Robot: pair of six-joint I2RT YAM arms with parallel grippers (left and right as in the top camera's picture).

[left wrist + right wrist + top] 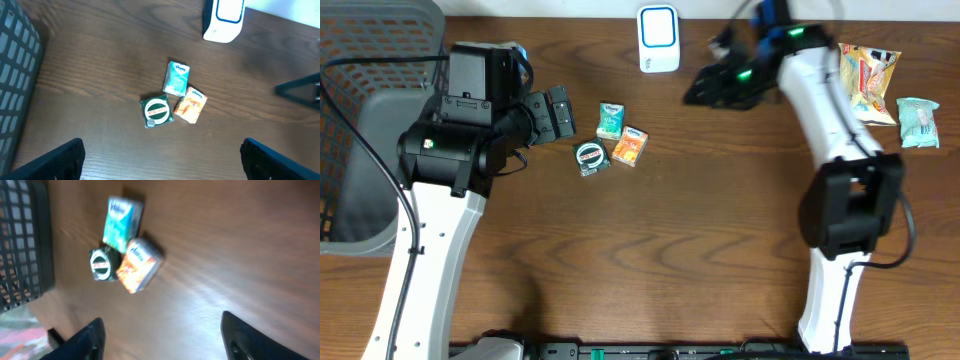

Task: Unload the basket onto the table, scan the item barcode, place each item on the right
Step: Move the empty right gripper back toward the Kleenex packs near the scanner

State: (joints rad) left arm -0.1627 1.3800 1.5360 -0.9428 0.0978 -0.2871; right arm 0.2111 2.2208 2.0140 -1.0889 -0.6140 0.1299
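With the left tool (563, 113) and right tool (705, 88) both apart and empty, grip the orange plastic packet (630, 146), lying on the bench (720, 250) near-left of the white box scanner (659, 38), by its edges, leaving its faces unobstructed.

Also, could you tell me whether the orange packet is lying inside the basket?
No, the orange packet lies on the wooden table beside the teal packet, well clear of the basket.
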